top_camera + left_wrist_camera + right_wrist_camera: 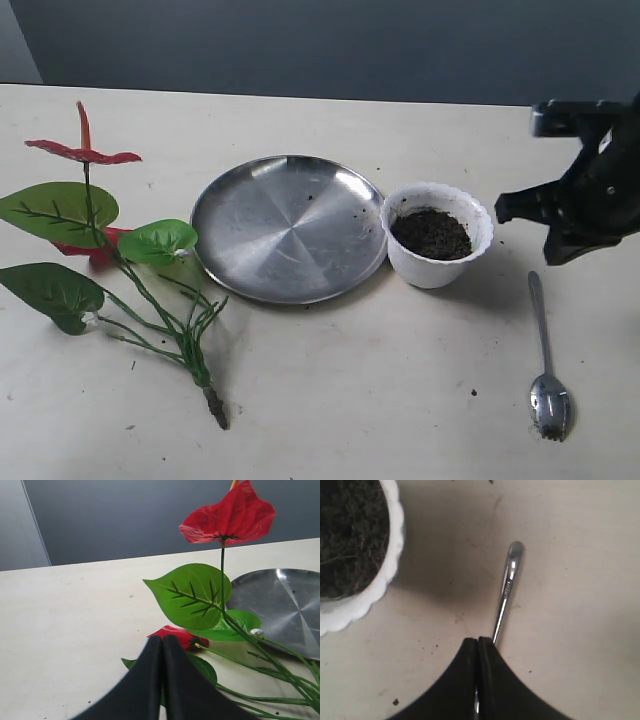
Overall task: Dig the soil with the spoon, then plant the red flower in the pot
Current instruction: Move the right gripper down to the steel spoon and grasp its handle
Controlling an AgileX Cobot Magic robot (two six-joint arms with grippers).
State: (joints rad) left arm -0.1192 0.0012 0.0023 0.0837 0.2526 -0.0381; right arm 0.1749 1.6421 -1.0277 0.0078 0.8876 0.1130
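The red flower (82, 152) lies on the table at the left, its stem running towards the front. In the left wrist view its upper bloom (227, 517) stands tall, and my left gripper (161, 639) is shut and empty well short of a lower bloom and leaf. The white scalloped pot (430, 268) holds dark soil (431, 232). The spoon (543, 340) lies flat on the table to the right of the pot, bowl towards the front. My right gripper (556, 250) hovers above its handle. In the right wrist view it (478, 640) is shut, with the spoon handle (506, 587) passing beneath, beside the pot (390, 565).
A large round steel plate (288, 228) sits between the flower and the pot, touching the pot's side; it also shows in the left wrist view (280, 605). Small soil crumbs dot the table near the pot. A grey wall stands behind the table's far edge.
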